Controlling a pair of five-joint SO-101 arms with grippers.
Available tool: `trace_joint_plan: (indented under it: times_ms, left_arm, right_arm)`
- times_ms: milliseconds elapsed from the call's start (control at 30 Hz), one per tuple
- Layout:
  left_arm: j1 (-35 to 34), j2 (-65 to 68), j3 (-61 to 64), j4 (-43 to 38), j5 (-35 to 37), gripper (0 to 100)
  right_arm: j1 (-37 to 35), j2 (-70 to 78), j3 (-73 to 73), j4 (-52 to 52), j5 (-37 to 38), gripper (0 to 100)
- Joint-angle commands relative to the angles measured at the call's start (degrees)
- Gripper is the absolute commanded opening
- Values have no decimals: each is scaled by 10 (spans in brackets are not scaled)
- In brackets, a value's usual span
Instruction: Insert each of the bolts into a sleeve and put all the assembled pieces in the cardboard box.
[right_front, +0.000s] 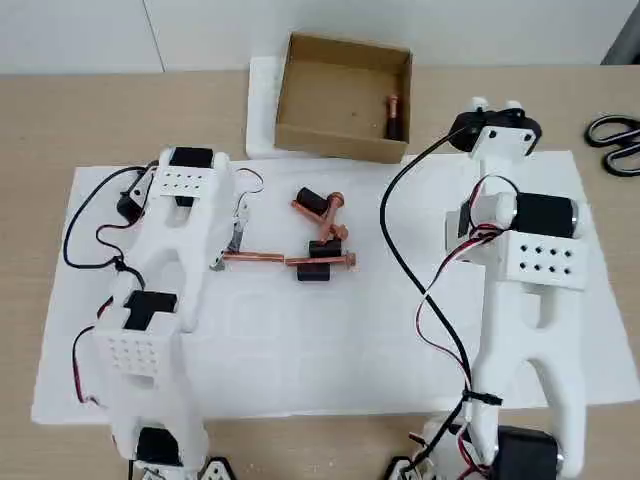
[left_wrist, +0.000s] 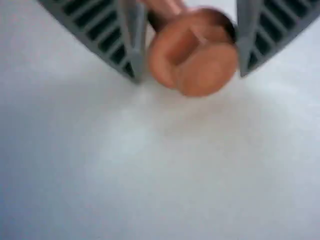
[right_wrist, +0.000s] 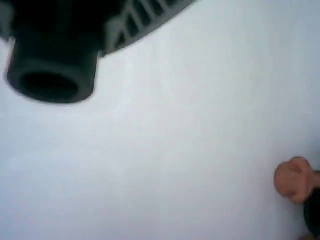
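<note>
1. Left pincer (left_wrist: 189, 75) clamped on a copper bolt (left_wrist: 195, 60) at its head, low over the white mat (right_front: 300, 340).
2. Right pincer (right_wrist: 65, 35) grips a black sleeve (right_wrist: 50, 75).
3. Loose bolts and sleeves (right_front: 320, 235) at mat centre.
4. Cardboard box (right_front: 330, 100) at 12 o'clock; one assembled piece (right_front: 394, 117) against its 3 o'clock wall.

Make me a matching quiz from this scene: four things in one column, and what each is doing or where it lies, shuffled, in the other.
Things
1. left gripper
2. right gripper
3. cardboard box
4. scissors

States
A. contains one assembled piece
B. lies on the table, off the white mat
C. grips a copper bolt
D. grips a black sleeve

Pairs: 1-C; 2-D; 3-A; 4-B
</note>
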Motion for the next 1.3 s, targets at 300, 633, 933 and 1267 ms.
trace_joint_plan:
  times_ms: [300, 633, 933, 1267]
  left_arm:
    - [15, 29, -41, 16, -3, 13]
    - [26, 27, -92, 49, -90, 7]
    - [-1, 32, -193, 80, -415, 7]
    - [-4, 33, -196, 83, -715, 8]
  right_arm:
    - [0, -22, -3, -18, 3, 4]
    - [0, -22, -3, -18, 3, 4]
    - [1, -23, -3, -18, 3, 4]
    - [2, -25, -3, -15, 3, 4]
